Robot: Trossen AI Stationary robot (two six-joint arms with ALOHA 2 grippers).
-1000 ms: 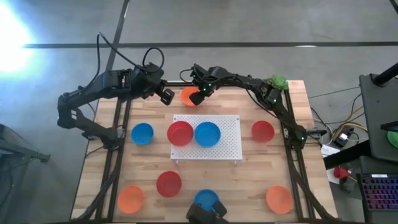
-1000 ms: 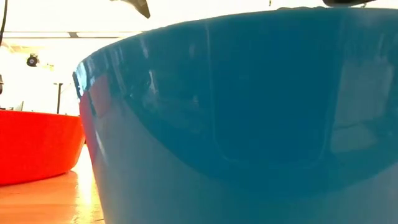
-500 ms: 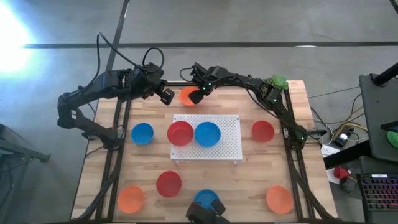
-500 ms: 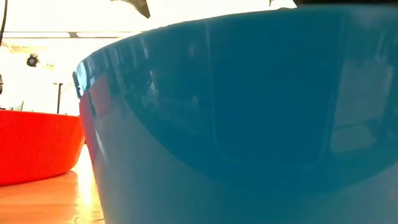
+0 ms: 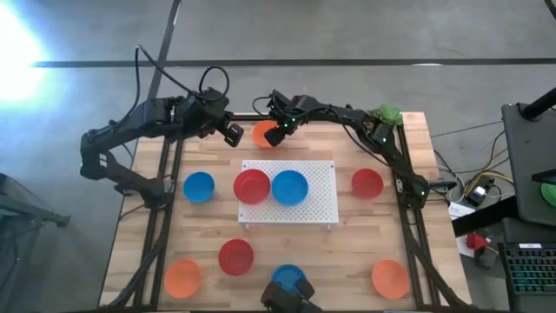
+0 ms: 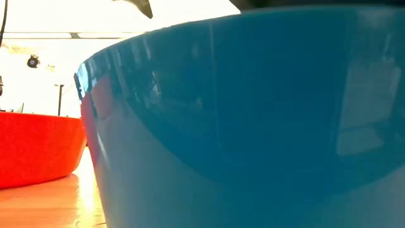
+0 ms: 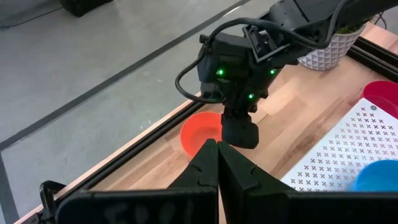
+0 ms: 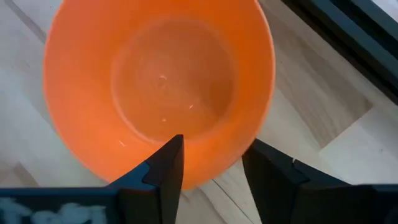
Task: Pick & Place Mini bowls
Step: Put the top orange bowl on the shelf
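Note:
An orange mini bowl [image 5: 261, 134] [image 8: 158, 81] sits upright on the wood near the table's far edge. My right gripper [image 5: 277, 131] [image 8: 214, 146] hovers over it from above, open. One finger [image 8: 166, 163] stands inside the bowl's wall and the other finger [image 8: 273, 177] outside it, and no touch shows. My left gripper [image 5: 233, 134] [image 7: 217, 152] is shut and empty, just left of that bowl. A red bowl [image 5: 252, 187] and a blue bowl [image 5: 289, 187] rest on the white perforated board [image 5: 323, 209].
Loose bowls lie around the board: blue [image 5: 199, 186], red [image 5: 367, 183], red [image 5: 235, 256], orange [image 5: 182, 276], blue [image 5: 287, 278] and orange [image 5: 390, 278]. The near blue bowl [image 6: 253, 126] fills the low view. A potted plant [image 5: 387, 115] stands at the far right corner.
In the low view a dark part of an arm has spread further along the picture's top edge, above the blue bowl's rim. The high view shows no plain shift of either gripper or of any bowl.

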